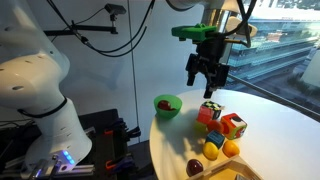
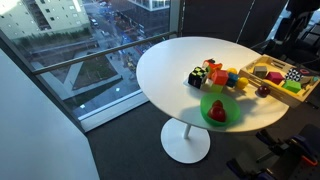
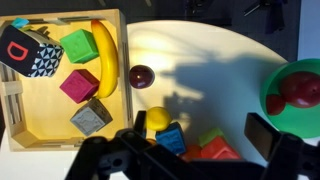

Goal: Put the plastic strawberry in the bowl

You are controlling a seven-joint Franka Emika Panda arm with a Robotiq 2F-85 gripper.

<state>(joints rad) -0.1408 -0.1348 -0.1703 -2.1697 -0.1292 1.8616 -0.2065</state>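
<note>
At left in the wrist view, a wooden tray (image 3: 45,125) holding toy blocks and a banana (image 3: 100,55). Just right of its edge, on the white bench (image 3: 200,60), a maroon fruit (image 3: 141,76) and, nearer, a yellow fruit (image 3: 157,119). Further right, the claw (image 3: 195,150), spread wide, pinching nothing. At the right edge, the green bowl (image 3: 272,80) with the plastic strawberry (image 3: 298,90) lying inside. In an exterior view, claw (image 1: 207,75) high above the coloured blocks (image 1: 215,120), right of the bowl.
</note>
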